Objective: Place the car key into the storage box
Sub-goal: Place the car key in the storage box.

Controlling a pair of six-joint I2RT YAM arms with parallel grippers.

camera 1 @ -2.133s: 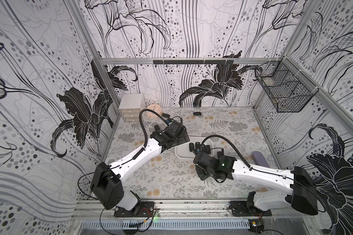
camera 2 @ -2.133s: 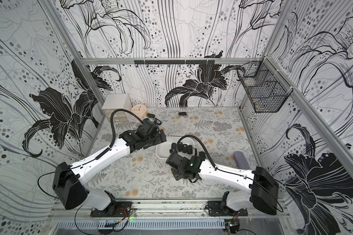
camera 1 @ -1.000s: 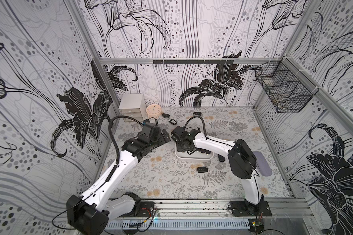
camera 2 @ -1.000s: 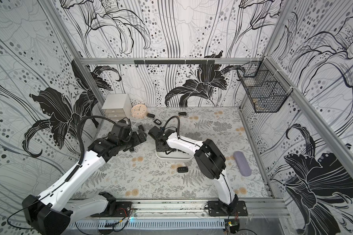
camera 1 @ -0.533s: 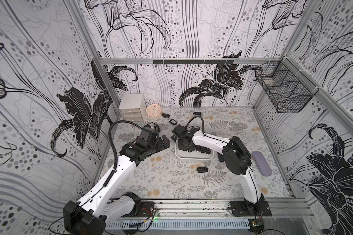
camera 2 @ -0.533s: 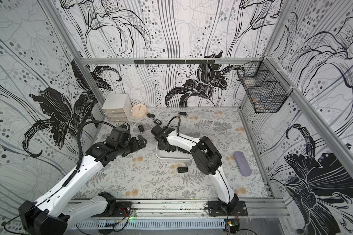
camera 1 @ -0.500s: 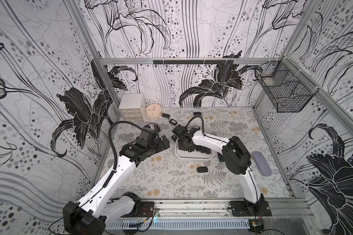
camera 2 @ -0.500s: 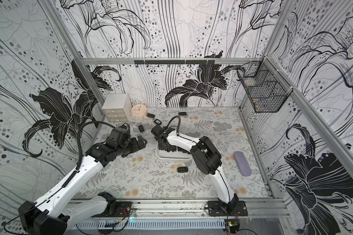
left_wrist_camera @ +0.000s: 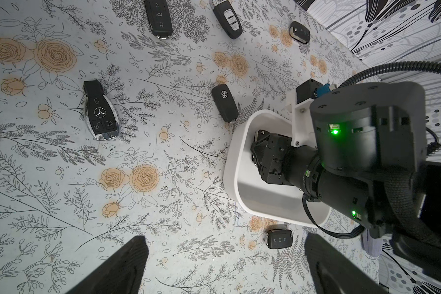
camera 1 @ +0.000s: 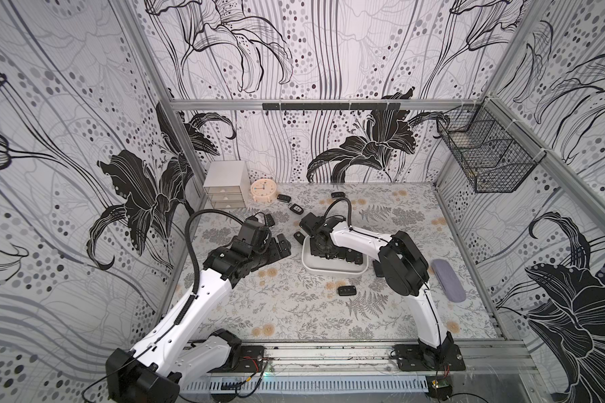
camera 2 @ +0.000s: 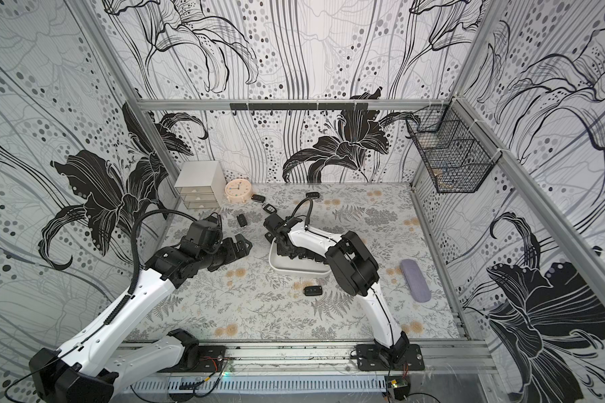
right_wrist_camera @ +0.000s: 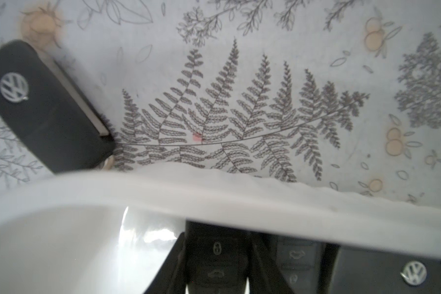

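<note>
Right tool (right_wrist_camera: 217,240): narrow, closed on car key (right_wrist_camera: 215,257), low inside storage box (right_wrist_camera: 239,193) beside stored fobs (right_wrist_camera: 392,269); left tool (left_wrist_camera: 225,239): wide, empty, held above tabletop (left_wrist_camera: 61,178); risk: key dragged out if release is incomplete, or neighbouring fobs disturbed on withdrawal

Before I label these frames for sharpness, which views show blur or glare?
Right wrist view: the storage box rim is blurred up close, glare streaks its inner wall; the fern print beyond is sharper. Left wrist view: crisp, the silver-edged key shows its logo clearly. Both top views: evenly lit.
</note>
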